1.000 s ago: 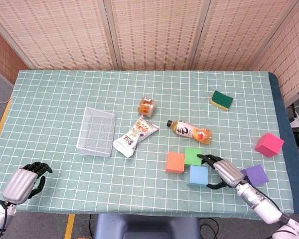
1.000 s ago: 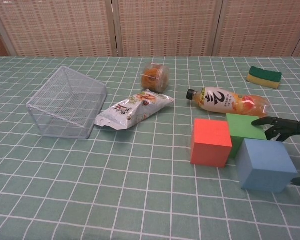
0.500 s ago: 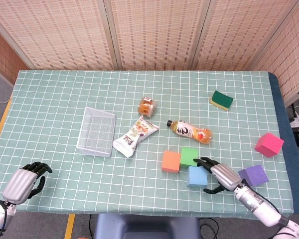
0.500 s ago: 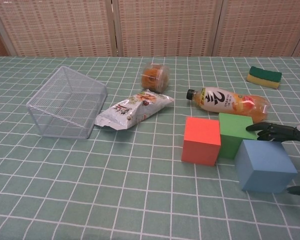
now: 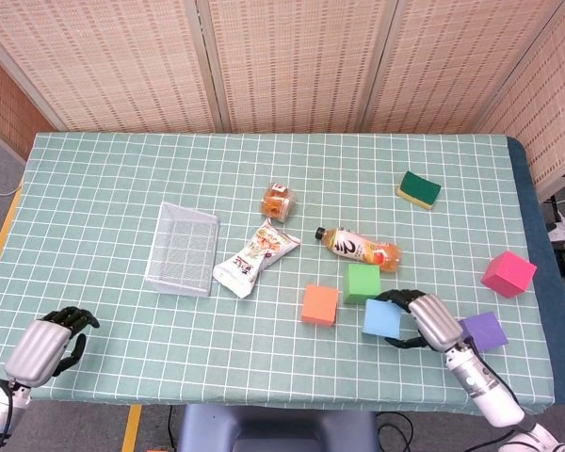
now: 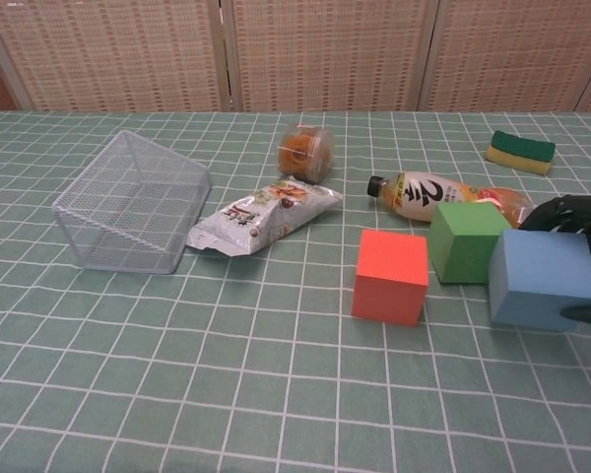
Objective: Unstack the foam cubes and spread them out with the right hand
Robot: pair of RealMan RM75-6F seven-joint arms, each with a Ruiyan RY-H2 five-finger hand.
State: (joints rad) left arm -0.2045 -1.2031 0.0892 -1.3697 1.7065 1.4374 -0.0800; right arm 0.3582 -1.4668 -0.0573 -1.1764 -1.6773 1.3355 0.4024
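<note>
Right hand (image 5: 431,318) sits near the front edge of the tabletop toward its right corner, its dark fingers (image 6: 568,210) curled around the right side of the light blue foam cube (image 5: 382,318), which it grips; whether the cube rests on the cloth or is lifted slightly cannot be told. Just behind and left of that cube stands the green foam cube (image 5: 362,282), close to it, though contact between the two cannot be told, and the orange foam cube (image 5: 319,304) stands a little farther left, apart from the green one. A purple foam cube (image 5: 483,330) lies just right of the right hand near the front right corner, and a pink foam cube (image 5: 508,273) sits by the right edge, well apart from the rest. None of the cubes is stacked on another. Behind the green cube a clear plastic bottle of orange drink (image 5: 360,249) lies on its side. Toward the middle of the green checked tablecloth (image 5: 94,188) lie a crinkled snack packet (image 5: 256,258), a small round jar of orange contents (image 5: 279,201) and a tipped wire mesh basket (image 5: 182,248). A green and yellow sponge (image 5: 419,188) lies toward the back right. Left hand (image 5: 45,345) rests at the front left corner, fingers curled in, holding nothing.
</note>
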